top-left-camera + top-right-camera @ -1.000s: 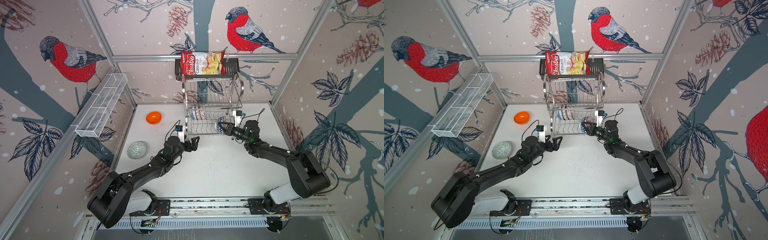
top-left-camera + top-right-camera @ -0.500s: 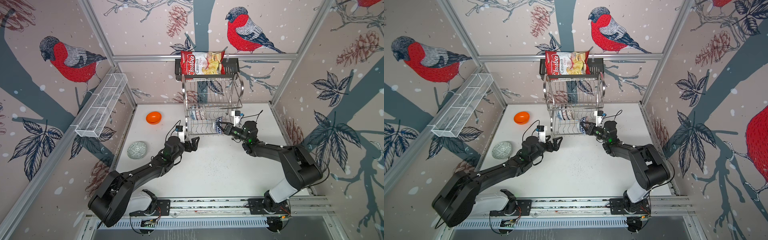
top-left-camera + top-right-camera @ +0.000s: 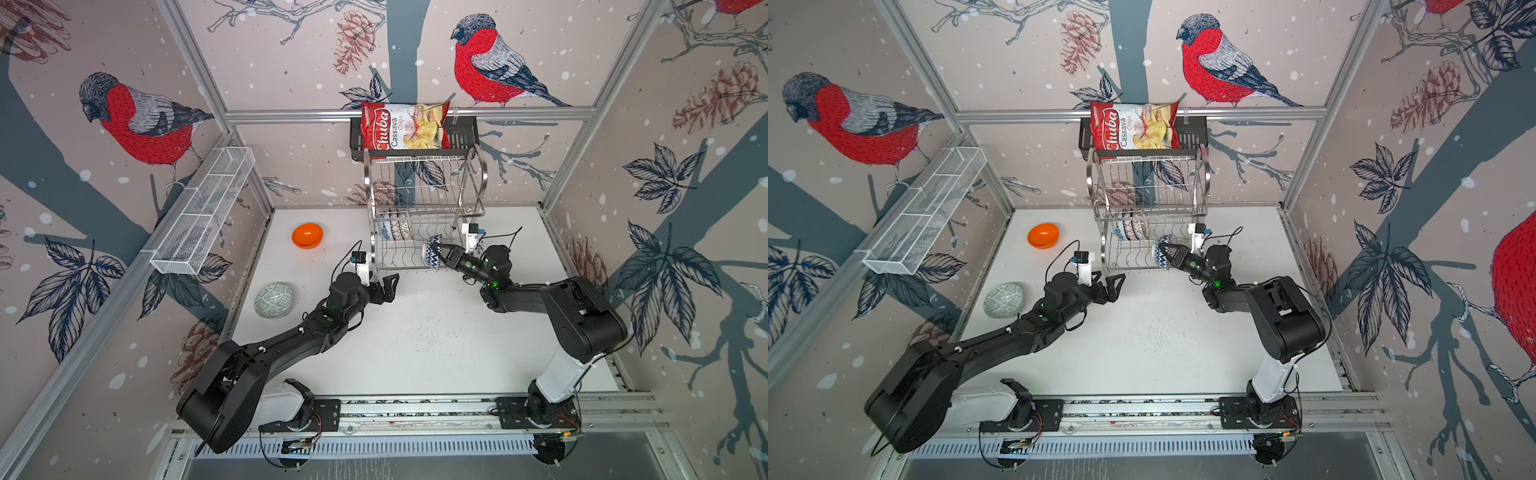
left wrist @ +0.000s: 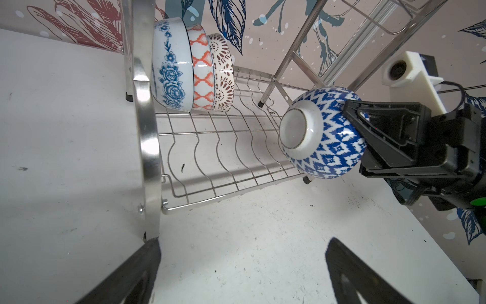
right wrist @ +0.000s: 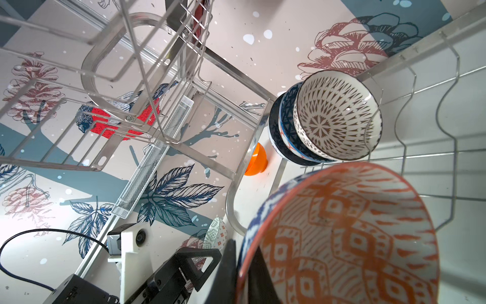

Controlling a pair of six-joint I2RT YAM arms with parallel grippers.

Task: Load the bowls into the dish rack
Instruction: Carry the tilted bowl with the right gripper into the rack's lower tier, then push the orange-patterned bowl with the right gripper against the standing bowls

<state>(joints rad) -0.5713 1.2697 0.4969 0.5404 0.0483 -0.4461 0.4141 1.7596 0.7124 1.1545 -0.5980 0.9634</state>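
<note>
**Blue bowl at the lower tier, held by its rim alone**

We see the right fingers (image 4: pixel 352 111) pinching the rim of the blue bowl (image 4: pixel 328 152). The bowl is tipped on edge, its foot turned toward the three bowls already standing in the rack (image 4: pixel 147 136): floral (image 4: pixel 171 68), red-white (image 4: pixel 202 71) and dotted (image 4: pixel 223 73). It hangs at the far end of the lower tier, well apart from them; we cannot tell whether it touches the wires. The left fingers (image 3: pixel 390 282) are spread and empty, just beside the rack's left end. The orange bowl (image 3: pixel 307 235) and grey-green bowl (image 3: pixel 274 300) lie on the surface (image 3: pixel 415 340).

We judge the grip the weak point: a glossy rim pinched at one spot could twist or slip if the bowl bumps a wire. Letting go before it sits between two slot wires could let it roll over the front rail onto the surface. Nothing steadies the rack, so a push sideways might shift it and rattle the seated bowls. The upper tier close overhead leaves little room to lift.
</note>
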